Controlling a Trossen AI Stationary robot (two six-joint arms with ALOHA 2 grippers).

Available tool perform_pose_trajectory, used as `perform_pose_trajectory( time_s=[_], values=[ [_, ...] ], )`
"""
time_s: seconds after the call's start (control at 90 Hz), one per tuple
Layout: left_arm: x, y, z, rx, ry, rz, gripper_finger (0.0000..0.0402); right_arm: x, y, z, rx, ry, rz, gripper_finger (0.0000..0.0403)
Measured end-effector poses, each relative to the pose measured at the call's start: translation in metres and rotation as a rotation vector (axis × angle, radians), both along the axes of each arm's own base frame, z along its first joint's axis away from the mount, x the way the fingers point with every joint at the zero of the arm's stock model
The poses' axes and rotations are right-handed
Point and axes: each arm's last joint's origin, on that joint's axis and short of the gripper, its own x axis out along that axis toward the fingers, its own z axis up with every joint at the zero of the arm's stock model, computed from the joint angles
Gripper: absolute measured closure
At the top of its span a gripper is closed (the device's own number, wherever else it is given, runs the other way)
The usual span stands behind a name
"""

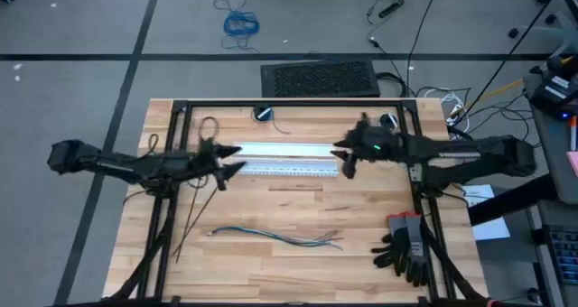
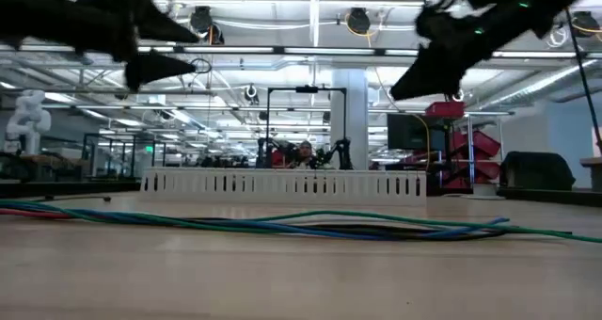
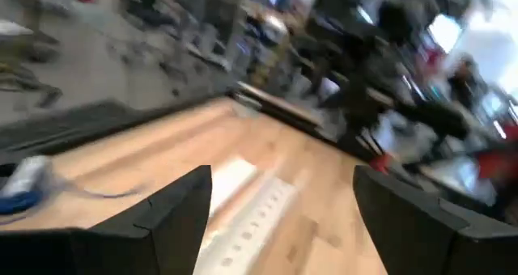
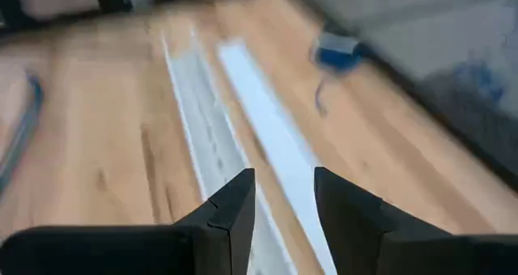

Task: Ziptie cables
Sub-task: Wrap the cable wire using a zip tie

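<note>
Cables [image 1: 275, 236], the thin blue, green and pale wire bundle, lie loose on the wooden table [image 1: 298, 280], well clear of both jaws. High view: left gripper [image 1: 228, 162] and right gripper [image 1: 344, 158] hover at opposite ends of the white slotted duct [image 1: 280, 169]; your thin black zipties [image 1: 188, 221] lie below the left jaws. Low view: wires flat, spread, apart from both jaws. Risk: you pinch one strand and the bundle splays. Wrist views: left jaws wide apart, right jaws narrowly apart, both empty. No legible writing.
</note>
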Motion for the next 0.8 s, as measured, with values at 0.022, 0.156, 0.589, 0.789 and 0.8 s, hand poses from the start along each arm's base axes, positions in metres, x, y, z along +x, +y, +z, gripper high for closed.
perform_pose_trajectory(
  time_s=[0.022, 0.156, 0.589, 0.789, 0.8],
  values=[
    [0.008, -0.001, 0.005, 0.038, 0.019, -0.012, 0.0111, 0.006, -0.001, 0.003, 0.006, 0.019, 0.023, 0.028],
    [0.042, -0.002, 0.018, 0.225, 0.285, -0.052, 0.0129, 0.032, -0.003, 0.0, 0.026, 0.132, 0.123, 0.028],
    [0.076, 0.002, -0.024, 0.092, 0.766, -0.077, 0.0162, 0.084, 0.001, -0.066, 0.061, 0.37, 0.253, 0.028],
    [0.071, 0.004, -0.027, 0.104, 0.822, -0.014, 0.0162, 0.094, -0.002, -0.086, 0.052, 0.415, 0.273, 0.0291],
    [0.071, 0.004, -0.027, 0.107, 0.823, -0.008, 0.0162, 0.094, -0.002, -0.087, 0.053, 0.421, 0.273, 0.0293]
  ],
)
